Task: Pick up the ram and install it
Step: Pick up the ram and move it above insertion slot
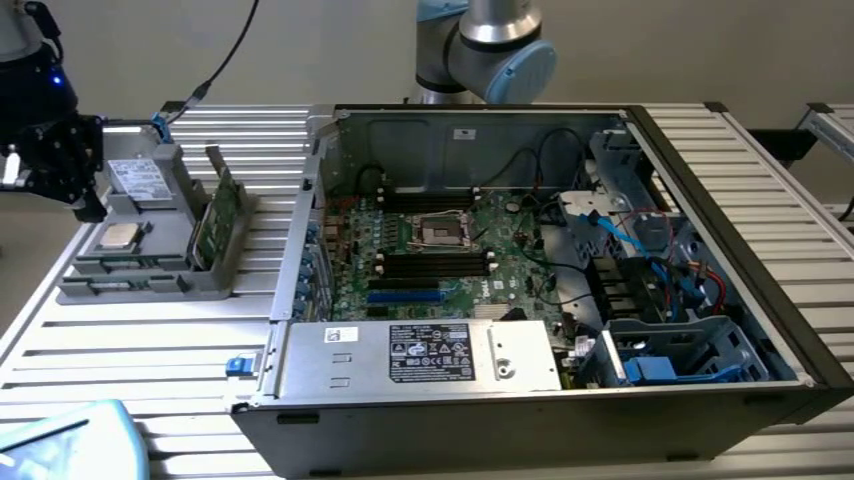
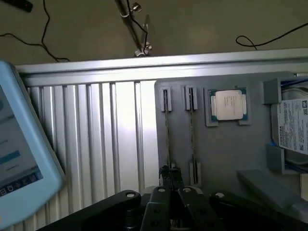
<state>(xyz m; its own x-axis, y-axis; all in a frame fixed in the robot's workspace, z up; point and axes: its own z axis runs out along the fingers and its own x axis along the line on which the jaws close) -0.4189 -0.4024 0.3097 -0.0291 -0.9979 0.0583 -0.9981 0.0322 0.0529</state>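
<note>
Ram (image 2: pixel 166 134) unpicked, edge-up in holder (image 1: pixel 100 292), exterior view 9 o'clock of case (image 1: pixel 441 135); jaws closed, apparently empty; installation outstanding.

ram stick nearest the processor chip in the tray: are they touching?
Apart. The wrist view shows that ram stick standing edge-on in its own slot, with a strip of bare gray tray between it and the processor chip.
</note>
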